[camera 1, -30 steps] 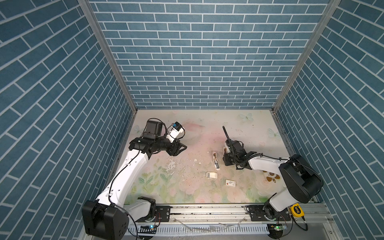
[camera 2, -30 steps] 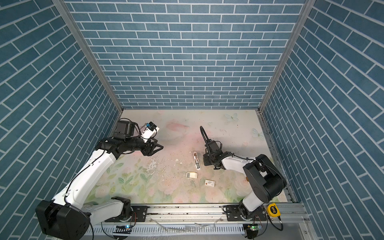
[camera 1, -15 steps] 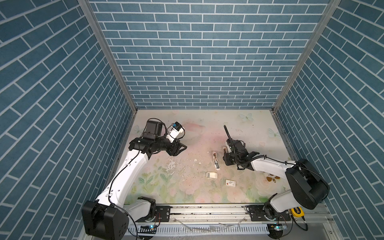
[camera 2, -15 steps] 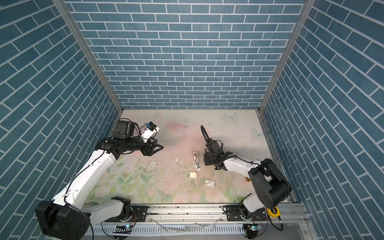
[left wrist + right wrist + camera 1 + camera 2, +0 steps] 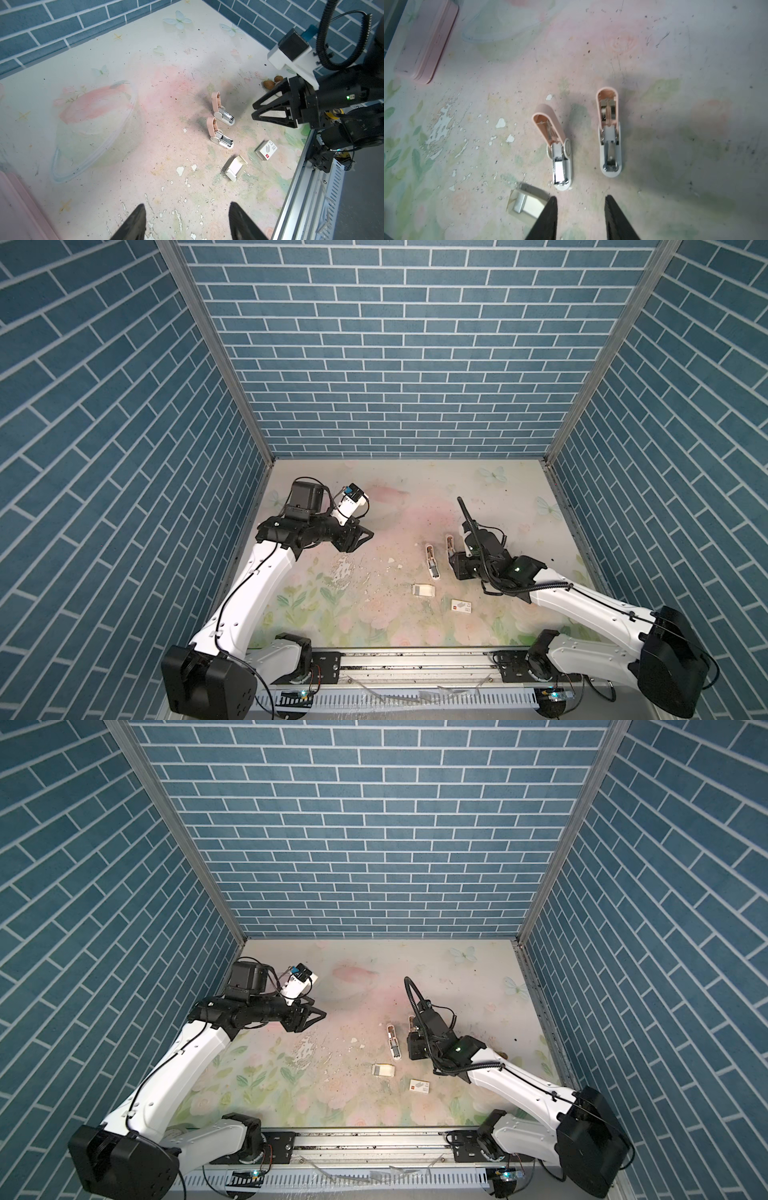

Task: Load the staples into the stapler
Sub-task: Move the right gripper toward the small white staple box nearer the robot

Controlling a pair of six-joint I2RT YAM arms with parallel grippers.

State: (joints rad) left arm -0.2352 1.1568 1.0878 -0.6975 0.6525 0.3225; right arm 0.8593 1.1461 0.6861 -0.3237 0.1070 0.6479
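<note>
Blue brick-pattern walls on three sides, floor is a floral printed mat (image 5: pixel 374 614), scuffed, with the print flaked off in white patches.

Stapler A (image 5: pixel 560 158) and stapler B (image 5: pixel 610 145) lie side by side mid-mat, near each other but apart. Both have a rounded white plastic base and a shiny metal channel. Each pink lid is hinged up, so its hollow underside shows.

Staples (image 5: pixel 520 204): a grey metal block in a small cream cardboard tray (image 5: pixel 242 161), just beside stapler A's base end. Can't tell if they touch. A flat white card sleeve (image 5: pixel 462 605) with a red square lies a bit further on, toward the front rail.

Right gripper (image 5: pixel 579 207): black wedge fingers moderately apart with nothing between them, tips just short of the two stapler bases. One finger overlaps the tray corner in the wrist view; contact unclear.

Left gripper (image 5: pixel 187 222): jaws wide and empty, over the left side of the mat, well apart from the staplers.

Flat pink case (image 5: pixel 427 39) with rounded corners at the left edge.
</note>
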